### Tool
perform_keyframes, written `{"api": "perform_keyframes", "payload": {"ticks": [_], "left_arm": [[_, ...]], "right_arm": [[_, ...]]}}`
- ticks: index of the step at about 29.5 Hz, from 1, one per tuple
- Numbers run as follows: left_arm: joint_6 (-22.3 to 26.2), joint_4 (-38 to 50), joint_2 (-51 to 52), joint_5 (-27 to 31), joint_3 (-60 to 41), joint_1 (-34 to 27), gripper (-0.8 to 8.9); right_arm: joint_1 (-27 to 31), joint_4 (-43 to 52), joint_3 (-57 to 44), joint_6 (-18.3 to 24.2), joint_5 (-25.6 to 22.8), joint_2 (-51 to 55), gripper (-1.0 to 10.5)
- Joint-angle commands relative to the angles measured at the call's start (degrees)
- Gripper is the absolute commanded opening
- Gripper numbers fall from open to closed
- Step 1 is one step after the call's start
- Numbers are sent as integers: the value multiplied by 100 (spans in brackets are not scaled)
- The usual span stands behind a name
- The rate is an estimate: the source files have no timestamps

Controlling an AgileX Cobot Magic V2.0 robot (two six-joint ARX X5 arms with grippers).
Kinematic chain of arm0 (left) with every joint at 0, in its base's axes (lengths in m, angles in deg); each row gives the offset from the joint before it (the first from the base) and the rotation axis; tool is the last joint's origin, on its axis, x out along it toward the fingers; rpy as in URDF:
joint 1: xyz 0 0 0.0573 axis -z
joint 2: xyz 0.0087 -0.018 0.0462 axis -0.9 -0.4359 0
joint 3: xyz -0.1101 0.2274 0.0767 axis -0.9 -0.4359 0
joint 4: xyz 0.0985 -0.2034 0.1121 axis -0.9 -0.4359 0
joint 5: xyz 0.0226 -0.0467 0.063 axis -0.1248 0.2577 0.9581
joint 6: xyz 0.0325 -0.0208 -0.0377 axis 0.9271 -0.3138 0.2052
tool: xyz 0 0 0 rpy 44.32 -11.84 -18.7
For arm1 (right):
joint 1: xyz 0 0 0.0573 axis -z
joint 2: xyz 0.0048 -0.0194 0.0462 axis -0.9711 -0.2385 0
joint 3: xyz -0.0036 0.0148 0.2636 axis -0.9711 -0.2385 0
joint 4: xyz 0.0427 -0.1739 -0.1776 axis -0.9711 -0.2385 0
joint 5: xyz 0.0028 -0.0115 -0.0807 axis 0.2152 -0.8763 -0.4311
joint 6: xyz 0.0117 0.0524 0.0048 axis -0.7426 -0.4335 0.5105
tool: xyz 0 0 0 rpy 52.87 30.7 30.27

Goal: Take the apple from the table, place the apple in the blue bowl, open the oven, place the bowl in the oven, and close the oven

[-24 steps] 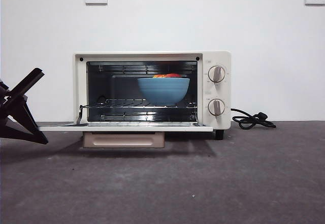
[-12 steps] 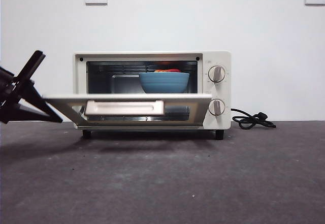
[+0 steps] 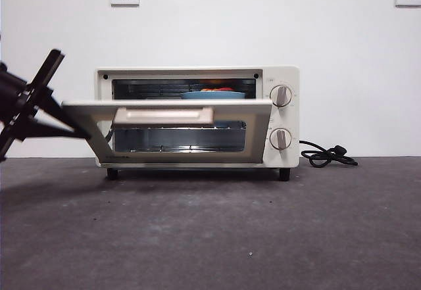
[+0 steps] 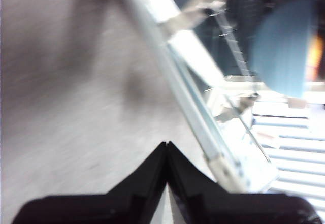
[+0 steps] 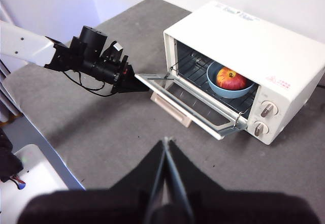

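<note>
Oven [image 3: 197, 116]: door half raised.
Left claw [image 5: 129, 82]: pressed together, at door's nine-o'clock edge.
Right claw [image 5: 166, 155]: pressed together, high above counter [image 3: 263, 237].
Blue bowl [image 5: 229, 84]: holds apple [image 5: 231, 78], inside oven.

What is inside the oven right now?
The blue bowl sits on the oven rack, holding the apple. From the front view, the half-raised door covers most of the bowl.

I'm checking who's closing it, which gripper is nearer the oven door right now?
Left. The left gripper is at the outer corner of the half-raised oven door. The right gripper hangs high above the table, well away from the door.
</note>
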Motion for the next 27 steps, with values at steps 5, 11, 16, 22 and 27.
{"api": "perform_keyframes", "payload": {"ticks": [5,11,16,22,27], "left_arm": [[-170,157,42,-83,575,168,-5],[-168,118,42,146,1097,229,-5],[-168,118,42,304,1355,229,-5],[-160,129,42,566,1423,227,-5],[-63,208,42,494,1423,227,-6]], "right_arm": [[-11,-138,-37,-146,20,179,-12],[-11,-140,-37,-555,-197,212,-12],[-11,-138,-37,-568,-238,212,-12],[-11,-138,-37,-669,-238,212,-12],[-11,-138,-37,-669,-240,212,-11]]}}
